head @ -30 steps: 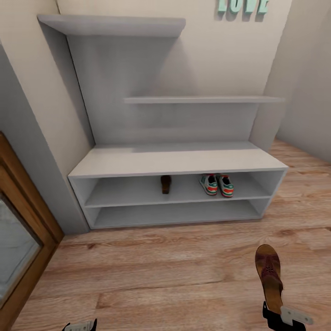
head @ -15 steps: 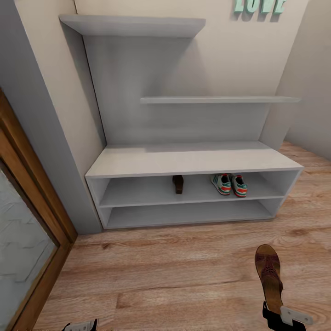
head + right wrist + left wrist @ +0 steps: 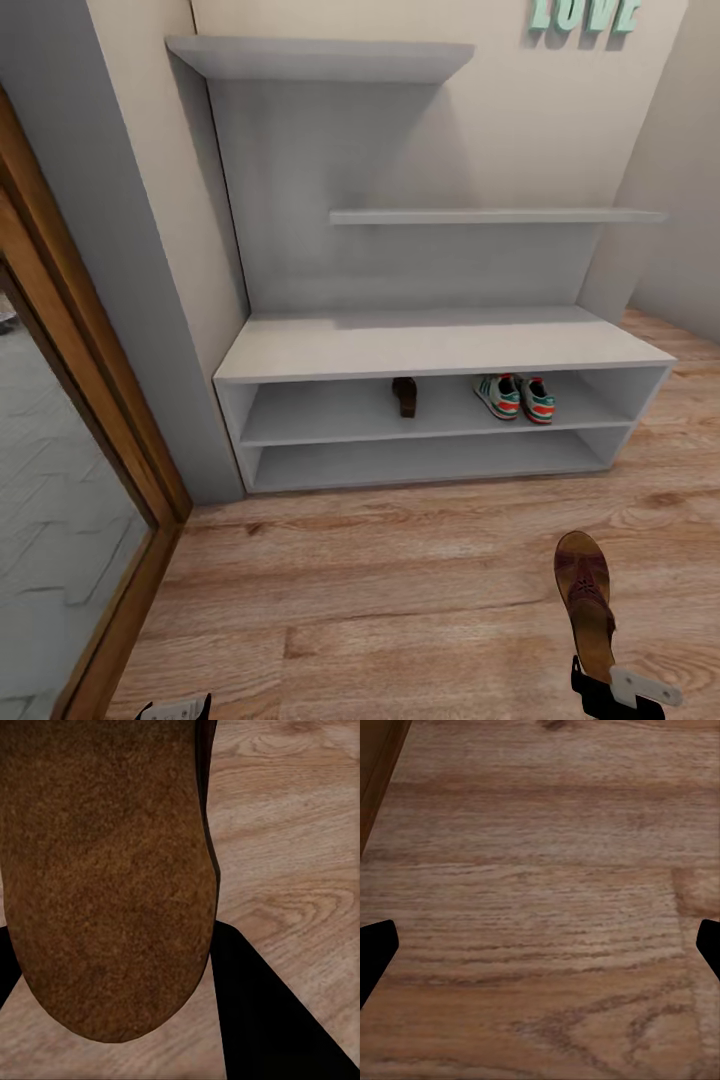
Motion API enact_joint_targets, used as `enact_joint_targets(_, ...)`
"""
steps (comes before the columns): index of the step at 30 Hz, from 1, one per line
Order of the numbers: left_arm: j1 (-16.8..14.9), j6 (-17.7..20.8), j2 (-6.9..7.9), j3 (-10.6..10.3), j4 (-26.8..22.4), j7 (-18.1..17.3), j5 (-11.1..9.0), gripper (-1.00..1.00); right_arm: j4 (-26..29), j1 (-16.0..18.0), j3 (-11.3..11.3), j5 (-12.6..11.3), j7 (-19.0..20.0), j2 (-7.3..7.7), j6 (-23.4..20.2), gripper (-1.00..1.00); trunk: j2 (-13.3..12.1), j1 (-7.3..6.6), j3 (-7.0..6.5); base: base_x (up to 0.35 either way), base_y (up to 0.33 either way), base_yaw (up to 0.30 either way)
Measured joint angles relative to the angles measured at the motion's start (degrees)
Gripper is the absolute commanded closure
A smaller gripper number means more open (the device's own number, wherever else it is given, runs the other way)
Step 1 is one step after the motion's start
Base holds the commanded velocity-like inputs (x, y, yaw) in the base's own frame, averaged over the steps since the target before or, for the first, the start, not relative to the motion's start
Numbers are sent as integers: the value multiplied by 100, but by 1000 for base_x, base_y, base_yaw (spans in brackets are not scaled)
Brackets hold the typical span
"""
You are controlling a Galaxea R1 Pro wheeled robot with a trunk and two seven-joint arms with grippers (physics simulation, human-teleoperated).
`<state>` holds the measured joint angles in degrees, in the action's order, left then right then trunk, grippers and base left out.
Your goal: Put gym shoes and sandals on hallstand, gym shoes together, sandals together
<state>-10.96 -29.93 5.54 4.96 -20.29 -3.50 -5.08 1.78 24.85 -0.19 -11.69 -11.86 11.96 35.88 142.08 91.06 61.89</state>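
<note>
The light-grey hallstand [image 3: 430, 345] stands against the wall ahead. On the upper of its two low shelves, the two gym shoes [image 3: 515, 397] sit side by side, heels toward me. One brown sandal [image 3: 405, 396] rests to their left on the same shelf, a gap apart. My right gripper [image 3: 600, 688] is shut on the heel end of the second sandal [image 3: 585, 595], held above the corridor floor [image 3: 400, 600]; its sole [image 3: 105, 870] looms large in the right wrist view. My left gripper [image 3: 540, 945] hangs open over bare planks, nothing between its fingers.
A wood-framed door with a pale panel [image 3: 60, 480] lines the left side beside a grey wall post [image 3: 110, 250]. Teal letters [image 3: 585, 12] hang on the wall above the rack. A wall corner [image 3: 660, 180] closes in on the right.
The whole view has shifted, so the rack now sits further right in the picture and more of the door shows at left. The held sandal and both grippers keep their places.
</note>
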Motion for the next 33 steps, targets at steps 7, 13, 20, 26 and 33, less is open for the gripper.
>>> enact_joint_targets(7, 0, 8, -2, -41, -4, -3, 17, -100, 6, 0, 2, 6, 0, 6, 0, 100, 0, 0, 0, -2, 6, 0)
enact_joint_targets(13, 0, 10, 0, -504, -5, -18, 14, -100, 33, 0, 10, -3, 2, -182, 6, 100, 0, 0, 0, 0, 0, -28)
enact_joint_targets(20, 0, -20, 55, -1188, -6, -1419, -286, -100, 84, -1, 92, 389, 7, -627, -165, 100, 0, 0, 0, 0, 0, -7)
enact_joint_targets(26, 0, 1, 361, -819, 1, -2258, -978, -100, 1091, 0, 280, 1225, 13, -1272, -1562, 100, 0, 0, 0, 0, 0, 0)
enact_joint_targets(33, 0, -25, 489, -808, 2, -2733, -1224, -100, 2620, 33, 266, 1440, -2, -1655, -3921, 100, 0, 0, 0, 0, 0, 0)
